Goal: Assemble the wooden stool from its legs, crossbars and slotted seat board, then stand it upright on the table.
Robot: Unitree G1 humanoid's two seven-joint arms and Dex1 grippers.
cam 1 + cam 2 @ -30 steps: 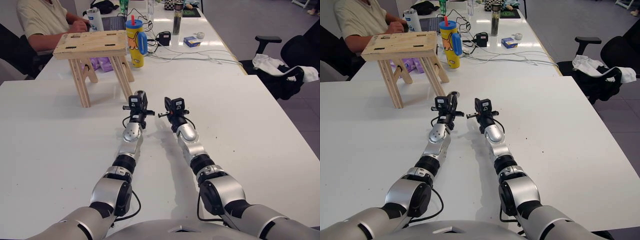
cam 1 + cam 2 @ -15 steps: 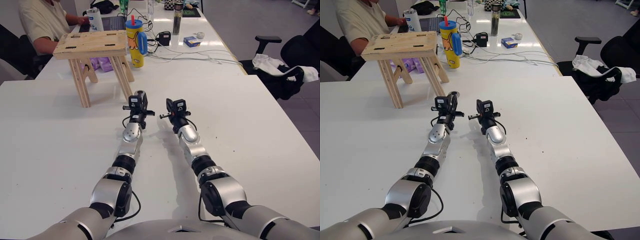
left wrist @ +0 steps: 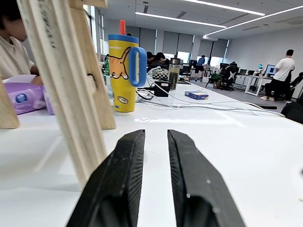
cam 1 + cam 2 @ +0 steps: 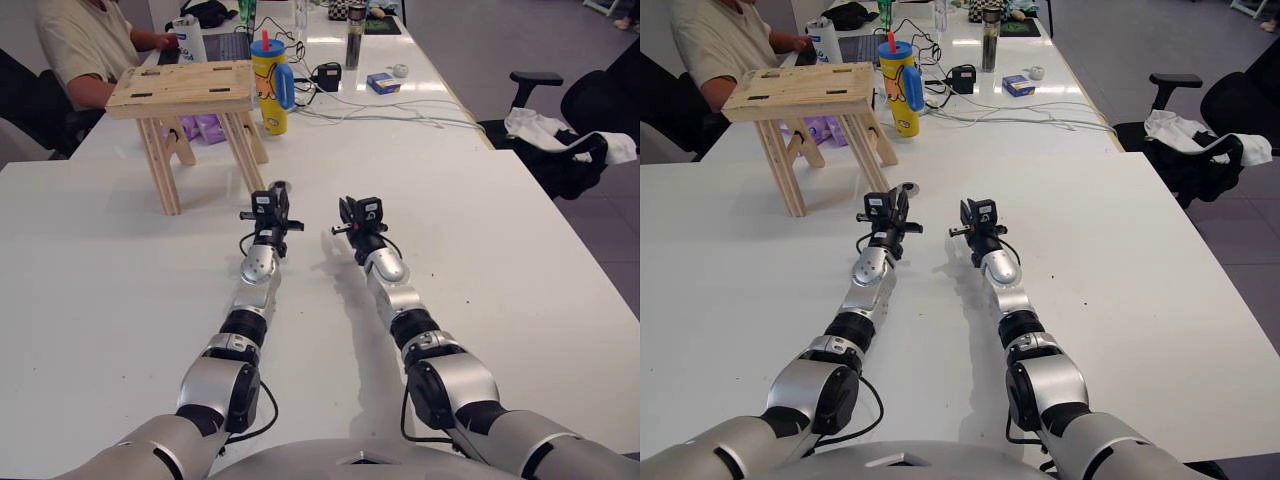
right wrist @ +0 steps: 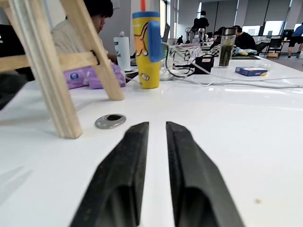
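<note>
The wooden stool (image 4: 185, 95) stands upright on its legs at the far left of the white table (image 4: 520, 260), with the slotted seat board on top. My left gripper (image 4: 270, 197) lies low over the table just to the right of the stool's near leg (image 3: 71, 94), fingers slightly open with nothing between them (image 3: 156, 135). My right gripper (image 4: 363, 209) lies beside it, a hand's width to the right, also slightly open and holding nothing (image 5: 157, 125). The stool's legs (image 5: 42, 71) rise ahead of it on the left.
A yellow tumbler (image 4: 270, 85) with a blue handle and a purple tissue pack (image 4: 205, 127) stand behind the stool. A metal grommet (image 5: 110, 121) sits in the tabletop near the stool leg. Cables, a blue box (image 4: 383, 82) and a dark bottle (image 4: 355, 38) lie farther back. An office chair (image 4: 560, 130) is on the right.
Both arms have moved slightly apart. The left gripper has drifted a little left toward the stool, the right gripper a little to the right. The stool has not moved.
</note>
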